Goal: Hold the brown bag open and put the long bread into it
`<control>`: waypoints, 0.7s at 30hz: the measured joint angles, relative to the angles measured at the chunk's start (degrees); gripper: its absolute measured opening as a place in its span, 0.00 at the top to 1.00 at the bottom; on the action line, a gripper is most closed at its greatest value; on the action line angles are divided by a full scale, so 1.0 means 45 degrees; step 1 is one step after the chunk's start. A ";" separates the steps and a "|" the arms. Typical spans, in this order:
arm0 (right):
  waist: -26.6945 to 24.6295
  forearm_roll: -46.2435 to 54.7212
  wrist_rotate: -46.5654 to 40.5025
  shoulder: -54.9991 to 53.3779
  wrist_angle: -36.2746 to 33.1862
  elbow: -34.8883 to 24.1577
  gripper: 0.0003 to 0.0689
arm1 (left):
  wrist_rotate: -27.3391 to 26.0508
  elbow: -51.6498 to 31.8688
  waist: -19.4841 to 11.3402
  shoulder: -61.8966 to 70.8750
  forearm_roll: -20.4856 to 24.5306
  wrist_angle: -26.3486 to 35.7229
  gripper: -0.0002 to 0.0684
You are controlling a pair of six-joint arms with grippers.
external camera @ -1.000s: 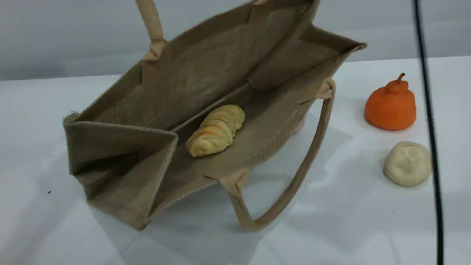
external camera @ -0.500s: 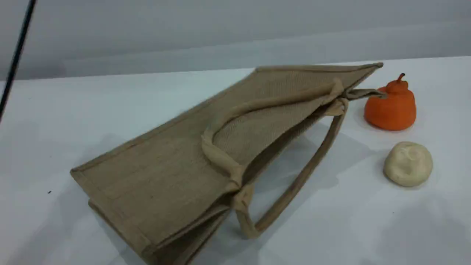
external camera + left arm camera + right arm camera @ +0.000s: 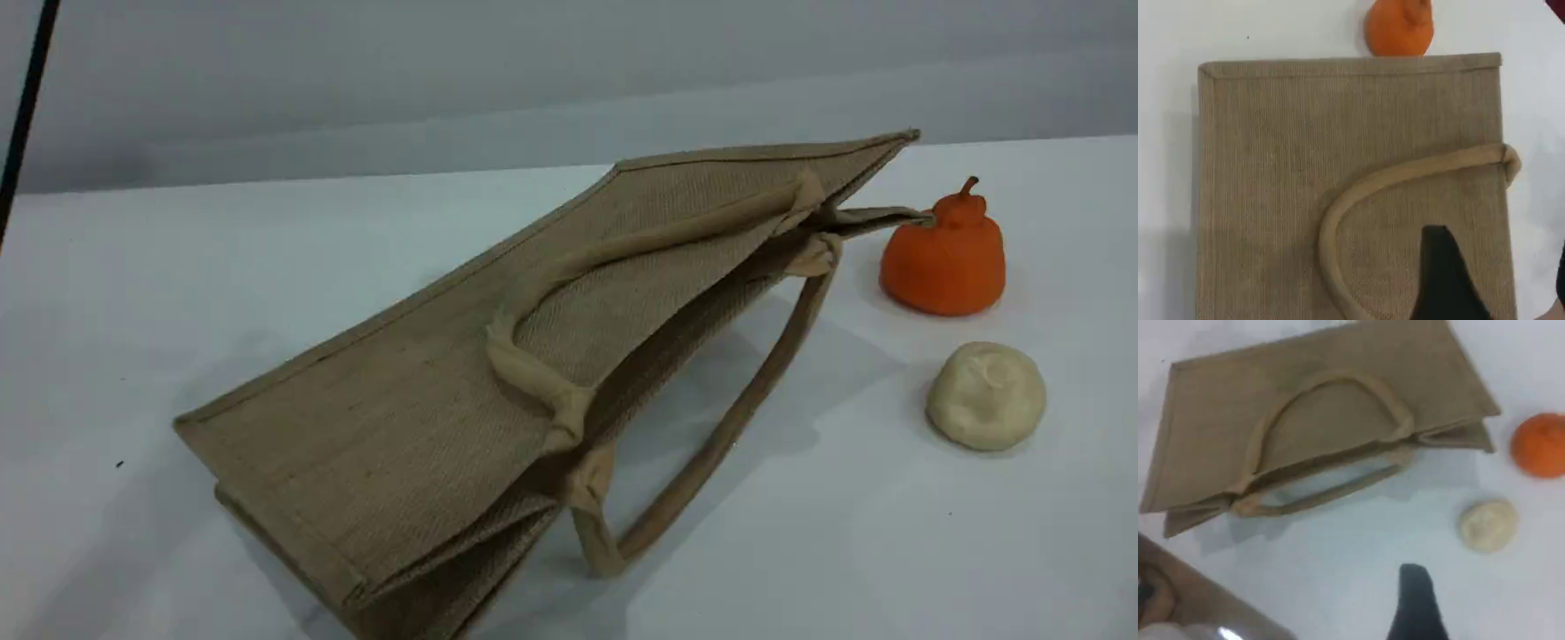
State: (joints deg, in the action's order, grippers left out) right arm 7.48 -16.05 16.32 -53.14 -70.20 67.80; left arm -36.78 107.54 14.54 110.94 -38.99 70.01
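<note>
The brown bag (image 3: 400,418) lies collapsed on its side on the white table, its mouth toward the right and almost flat. One beige handle (image 3: 622,249) rests on its top face, and the other handle (image 3: 711,444) loops onto the table. The long bread is hidden. Neither arm shows in the scene view. My left gripper (image 3: 1498,287) hovers open over the bag (image 3: 1305,153), its black fingertip (image 3: 1441,273) beside the free handle (image 3: 1405,177), holding nothing. My right gripper (image 3: 1415,593) shows one dark fingertip above bare table, well short of the bag (image 3: 1305,420).
An orange gourd-shaped toy (image 3: 944,262) stands right of the bag's mouth, just clear of a corner flap. A cream bun (image 3: 985,396) lies nearer, to the right. A black cable (image 3: 22,116) crosses the top left corner. A brown surface (image 3: 1178,600) fills the right wrist view's lower left.
A second ago the bag was held up open by its handle with the long bread inside. The handle was let go, and the bag has fallen flat, hiding the bread. The cable moved from right to left.
</note>
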 joint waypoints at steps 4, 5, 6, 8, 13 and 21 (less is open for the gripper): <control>0.0000 -0.0014 -0.0111 0.1347 0.0000 0.0000 0.37 | 0.0000 0.0000 0.0206 0.0187 0.0024 -0.0031 0.46; 0.0000 -0.0014 -0.0263 0.1737 0.0000 0.0000 0.37 | 0.0000 0.0000 0.0319 0.0257 0.0012 -0.0015 0.46; 0.0000 -0.0014 -0.0380 0.2126 0.0000 0.0000 0.37 | -0.0040 0.0000 0.0457 0.0313 0.0011 -0.0015 0.46; 0.0000 0.0058 -0.0427 0.2863 0.0000 0.0000 0.37 | -0.0053 0.0000 0.0783 0.0498 0.0031 -0.0015 0.46; 0.0000 0.1118 -0.0957 0.4710 0.0000 0.0000 0.37 | -0.0086 0.0000 0.1780 0.1165 0.0663 -0.0027 0.46; 0.0000 0.2296 -0.1756 0.7182 0.0000 0.0000 0.37 | 0.0014 0.0000 0.3295 0.2627 0.1450 -0.0644 0.46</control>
State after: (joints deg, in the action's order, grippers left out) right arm 7.48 -5.72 8.42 -20.82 -70.20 67.80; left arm -36.72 107.54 29.36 122.76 -32.46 67.12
